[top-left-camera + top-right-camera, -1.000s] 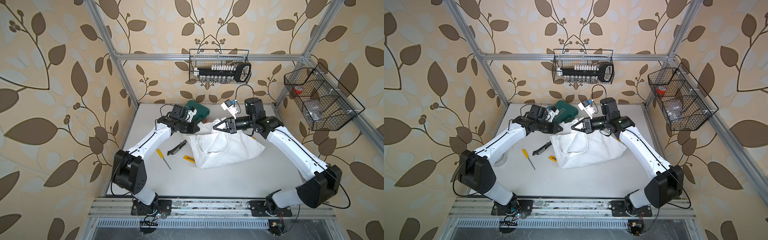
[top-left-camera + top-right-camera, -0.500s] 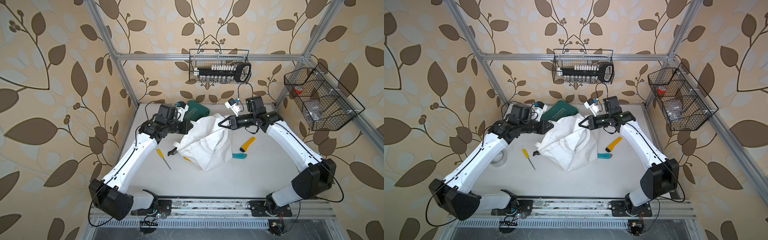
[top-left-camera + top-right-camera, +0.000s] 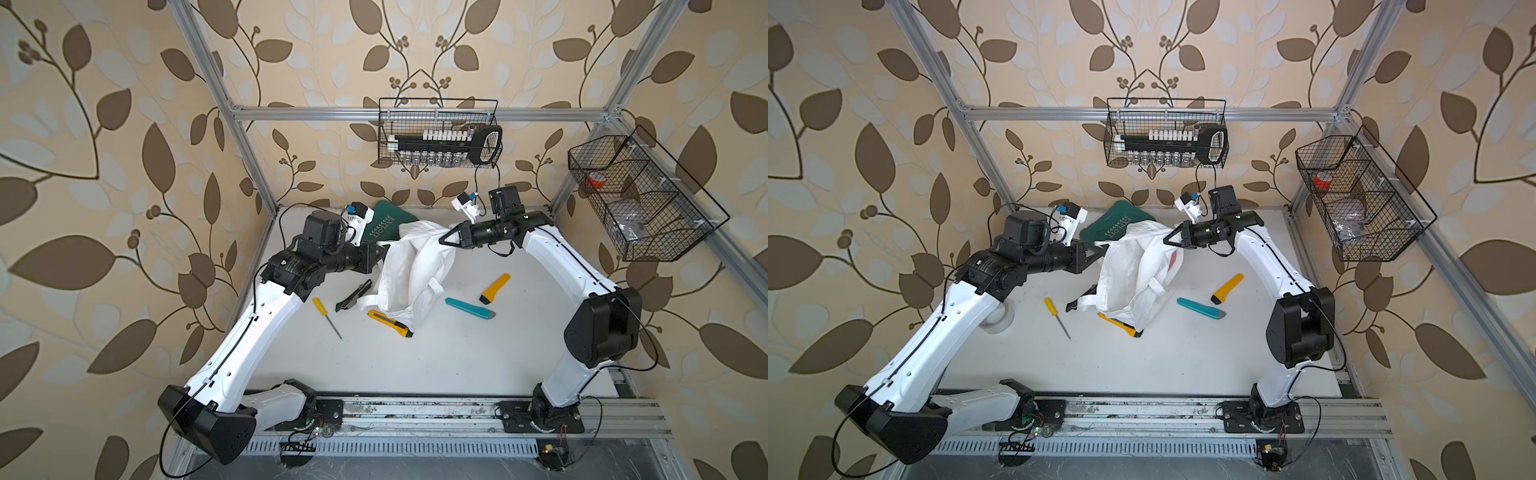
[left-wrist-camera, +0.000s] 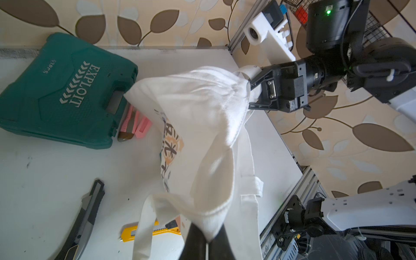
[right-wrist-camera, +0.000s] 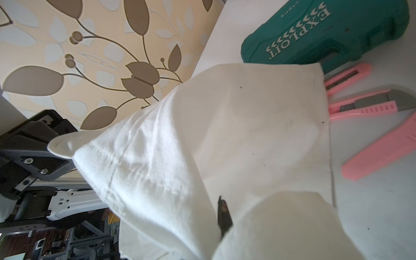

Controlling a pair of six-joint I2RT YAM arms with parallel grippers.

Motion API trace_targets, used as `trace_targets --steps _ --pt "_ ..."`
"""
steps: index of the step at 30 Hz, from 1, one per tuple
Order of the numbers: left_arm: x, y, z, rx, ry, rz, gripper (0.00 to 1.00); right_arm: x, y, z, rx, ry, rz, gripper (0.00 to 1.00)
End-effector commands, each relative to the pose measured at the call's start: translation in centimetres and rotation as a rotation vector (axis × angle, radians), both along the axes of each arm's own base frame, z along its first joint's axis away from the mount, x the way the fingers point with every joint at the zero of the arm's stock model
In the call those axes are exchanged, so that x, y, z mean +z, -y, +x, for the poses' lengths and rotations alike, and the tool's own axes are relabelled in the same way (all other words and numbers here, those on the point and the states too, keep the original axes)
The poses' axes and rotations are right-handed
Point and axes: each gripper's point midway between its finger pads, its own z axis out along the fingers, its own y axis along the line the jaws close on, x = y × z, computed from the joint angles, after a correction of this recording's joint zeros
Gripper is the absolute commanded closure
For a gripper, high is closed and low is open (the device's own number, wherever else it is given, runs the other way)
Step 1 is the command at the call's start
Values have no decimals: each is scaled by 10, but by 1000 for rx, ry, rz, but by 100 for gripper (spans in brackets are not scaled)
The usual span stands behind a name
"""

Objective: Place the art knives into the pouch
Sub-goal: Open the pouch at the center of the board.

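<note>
Worktop (image 3: 457, 365): pouch (image 3: 415, 266) hangs raised btwn arms, low edge on worktop. Left end effector (image 3: 383, 254) & right end effector (image 3: 441, 242) each pinched tight on pouch cloth. No art knife inside as seen; yellow cutter (image 3: 390, 323), teal cutter (image 3: 469, 307) lie loose. Pick + insert not yet done.

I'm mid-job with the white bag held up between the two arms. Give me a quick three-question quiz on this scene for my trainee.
1. True or false: the left hand and the right hand are both shut on the pouch.
2. The yellow utility knife lies: A) well apart from the pouch; B) partly under the pouch's lower edge; C) in a hand's grip.
3. What colour handle has the screwdriver?
Key: 1 true; 2 B; 3 yellow.
</note>
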Motion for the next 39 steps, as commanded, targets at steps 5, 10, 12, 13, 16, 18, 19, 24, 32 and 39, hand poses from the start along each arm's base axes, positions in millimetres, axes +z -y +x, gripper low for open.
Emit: trace_targets --steps 5,10,12,13,16,18,19,24,32,39 --pt "-32 -7 29 79 -35 44 100 -14 12 15 -40 -19 11 100" --pt "-60 -9 42 108 -90 106 68 -14 5 10 -9 -19 35 100" --pt "-66 -10 45 105 -101 127 48 -14 1 8 5 -19 40 100" --pt "-68 -10 46 106 -105 138 39 -14 -1 6 13 -19 42 100" --pt "-69 -14 50 120 -96 162 24 -14 -7 1 34 -14 45 100" --pt "-70 -15 52 118 -91 170 22 -13 -10 -1 46 -13 50 100" --pt "-74 -16 54 116 -96 177 21 -12 -12 -3 57 -10 54 100" --pt "-92 -19 58 115 -133 222 20 -4 -15 -10 78 5 73 100" --pt "-87 -35 64 171 -131 204 17 9 -19 -20 113 28 106 100" --pt "-97 -15 63 87 -160 126 17 16 -21 -24 125 40 129 100"
